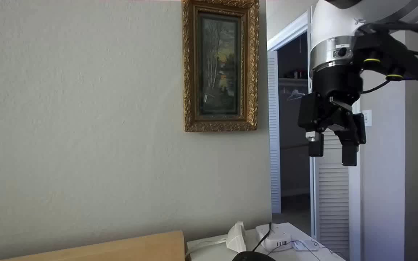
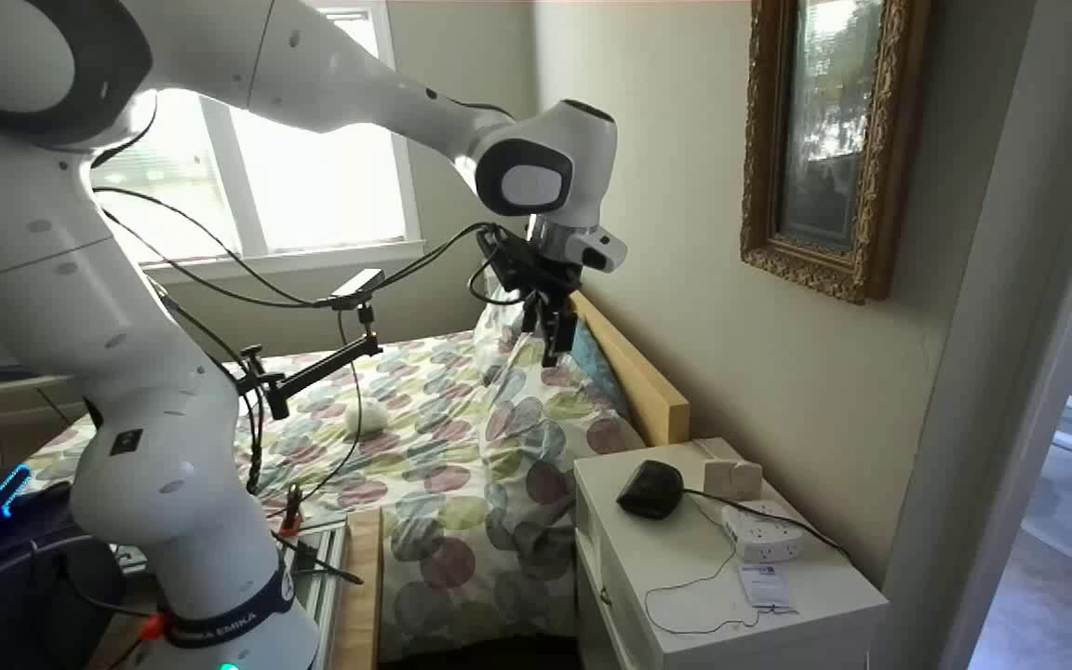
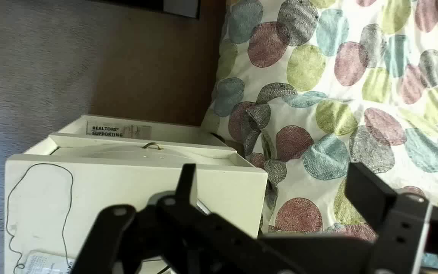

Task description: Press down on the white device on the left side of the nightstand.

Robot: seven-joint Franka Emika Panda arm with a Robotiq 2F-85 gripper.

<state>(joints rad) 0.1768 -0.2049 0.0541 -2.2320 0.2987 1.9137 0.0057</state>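
The white device (image 1: 236,238) is a small white object with a peaked, uneven top. It stands on the nightstand (image 1: 209,255) near the wall, and it also shows on the nightstand (image 2: 685,582) as a pale block, the white device (image 2: 732,480), in an exterior view. In the wrist view the nightstand (image 3: 127,201) shows its top and open drawers; the white device is not visible there. My gripper (image 1: 332,156) is open and empty, high above the nightstand's level, pointing down. In an exterior view the gripper (image 2: 541,344) hangs over the bed side, apart from the device. It shows in the wrist view (image 3: 272,171).
A black rounded item (image 2: 651,489) with a cable sits beside the device. A white outlet box (image 2: 764,533) and a packet (image 2: 766,588) with a thin cord lie nearby. The wooden headboard (image 2: 634,377) and bed (image 2: 448,475) adjoin. A gilt frame (image 1: 220,125) hangs on the wall.
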